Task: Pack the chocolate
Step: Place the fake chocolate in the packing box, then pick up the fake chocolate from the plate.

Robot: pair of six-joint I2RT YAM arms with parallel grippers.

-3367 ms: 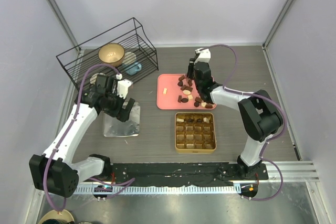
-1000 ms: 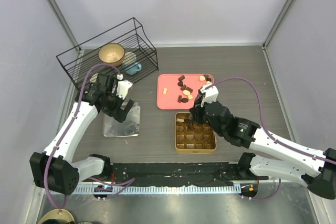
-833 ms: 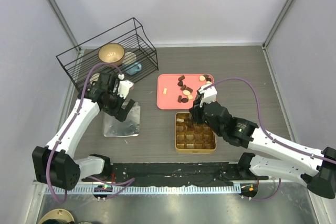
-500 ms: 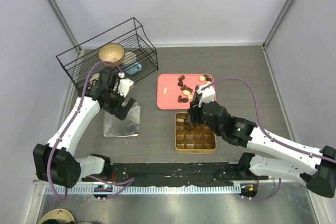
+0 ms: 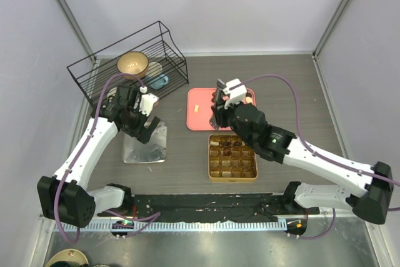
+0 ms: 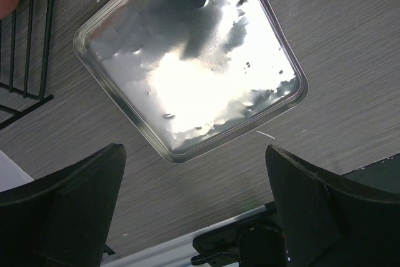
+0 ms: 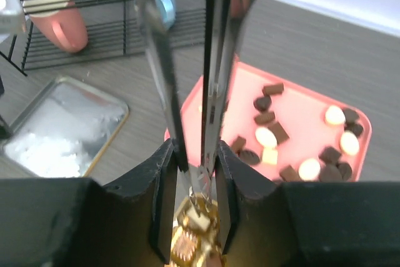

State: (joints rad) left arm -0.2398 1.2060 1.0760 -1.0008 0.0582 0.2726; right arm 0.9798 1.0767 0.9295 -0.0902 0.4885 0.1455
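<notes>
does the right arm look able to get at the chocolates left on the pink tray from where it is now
Probably yes. The right hand hovers at the pink tray's near edge, and the loose chocolates lie uncovered just beyond it, with nothing standing between. The gold tin sits nearer the arm's base, out of the path.

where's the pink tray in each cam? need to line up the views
Top external: pink tray at centre, just beyond the gold tin, its right part hidden by the right arm.
Left wrist: not in view; only the silver tray on the table.
Right wrist: right of centre, chocolate pieces scattered on it, behind the long tongs the right gripper holds.
Shared landmark: the silver tray, in all three views; lower left in the right wrist view.
</notes>
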